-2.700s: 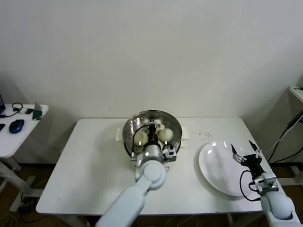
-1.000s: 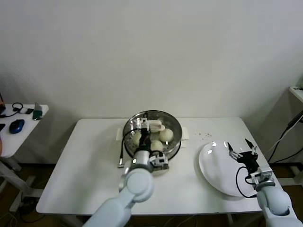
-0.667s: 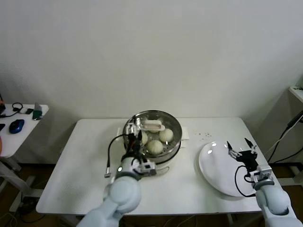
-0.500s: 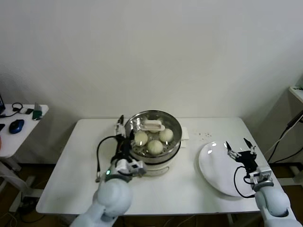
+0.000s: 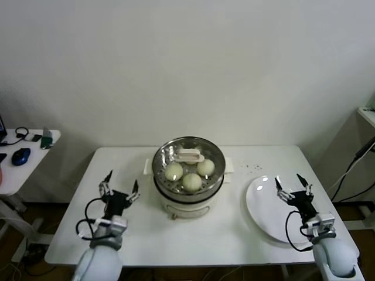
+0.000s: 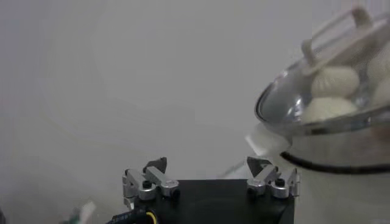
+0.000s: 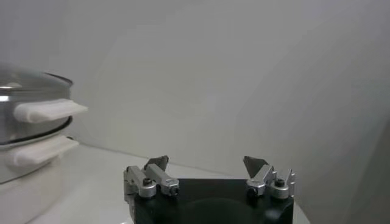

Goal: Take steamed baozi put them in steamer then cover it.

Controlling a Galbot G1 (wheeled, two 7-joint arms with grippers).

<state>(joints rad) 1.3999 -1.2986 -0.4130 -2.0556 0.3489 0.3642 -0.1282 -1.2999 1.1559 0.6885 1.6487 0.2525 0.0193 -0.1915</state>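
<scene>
With the cover seated on the steamer mid-table and the steamed baozi visible under its glass, both claws hang empty and spread wide — left gripper left of the pot, right gripper over the white plate.

Cream-white round steamed baozi show pale through the clear glass cover with its white rectangular handle. The shiny stainless-steel steamer gleams silver over a cream-white pot base. A glossy white round plate sits on the plain white tabletop. Both claws are black and silver.
</scene>
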